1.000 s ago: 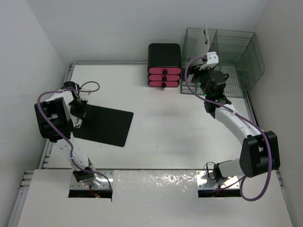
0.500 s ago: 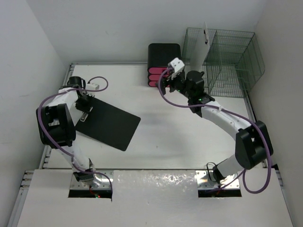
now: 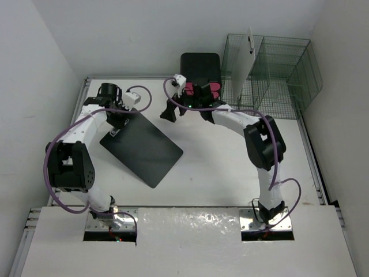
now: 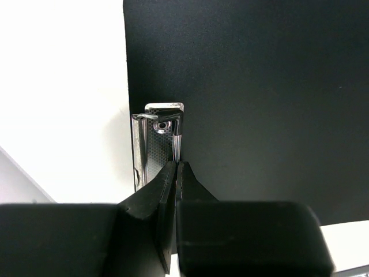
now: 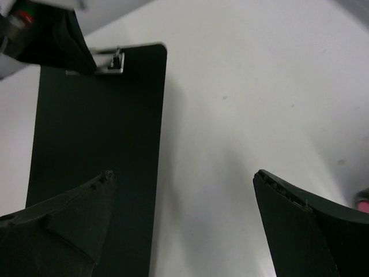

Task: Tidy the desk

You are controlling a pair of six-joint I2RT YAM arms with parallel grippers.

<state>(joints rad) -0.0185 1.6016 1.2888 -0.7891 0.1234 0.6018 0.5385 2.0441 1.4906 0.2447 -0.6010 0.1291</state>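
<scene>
**Clipboard held slantwise, left hand at its clip end**

The white surface [image 3: 219, 167] is lying under everything here. The black clipboard [image 3: 141, 147] is tilted over its left half, slantwise, its clip end held up by the left hand. Its long axis is running from the metal clip [image 4: 158, 135] at the far-left end down to a corner pointing toward the near middle.

The left hand [image 3: 118, 119] is sitting right at that clip end, fingers pressed together and tips touching the clip. The clip end is being pinched between them.

The right hand [image 3: 171, 111] is hovering with its fingers wide apart and nothing between them. It is hanging just off the clipboard's far-right long edge, between the board and the black-and-pink drawer unit [image 3: 200, 72]. In its wrist view the board is showing to the left and ahead, with bare surface under the gap.

So the left hand is the nearer one. My judgement is that any straightening is turning on the clip end as pivot, with the free corner swinging across the surface. The wire basket [image 3: 277, 69] is standing at the far-right corner, well apart from both hands.
</scene>
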